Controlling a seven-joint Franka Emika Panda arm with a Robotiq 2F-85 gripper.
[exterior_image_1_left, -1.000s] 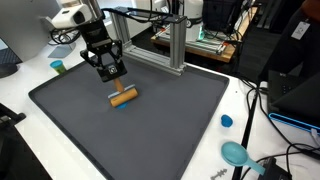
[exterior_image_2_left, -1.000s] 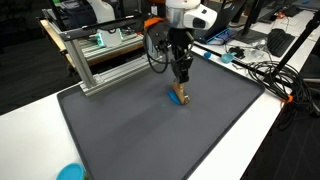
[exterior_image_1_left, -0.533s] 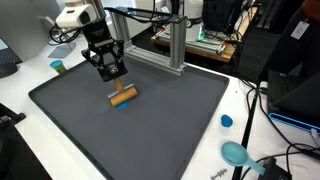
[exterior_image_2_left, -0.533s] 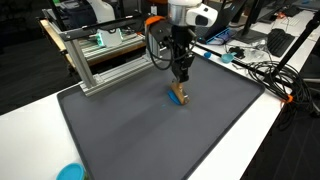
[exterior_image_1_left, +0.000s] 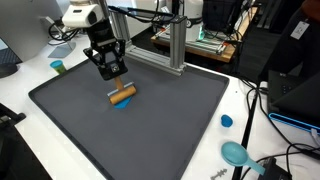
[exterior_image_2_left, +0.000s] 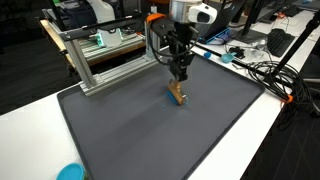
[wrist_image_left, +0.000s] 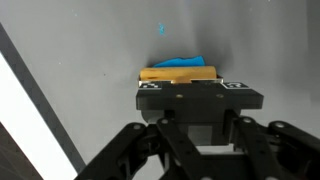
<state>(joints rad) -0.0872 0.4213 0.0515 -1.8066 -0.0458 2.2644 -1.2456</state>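
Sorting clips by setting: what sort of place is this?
Probably a robotics lab or workshop: an aluminium frame beside the dark mat, and tangled cables on the white bench.

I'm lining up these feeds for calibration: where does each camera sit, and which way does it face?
Exterior view: raised, off a corner of the mat, facing the aluminium frame; shows the arm and gripper above the wooden cylinder.
Exterior view: raised, off another corner, frame at back left; gripper hangs over the cylinder.
Wrist view: on the wrist, looking down past the gripper at the cylinder.
Shared: all show gripper, cylinder, mat.
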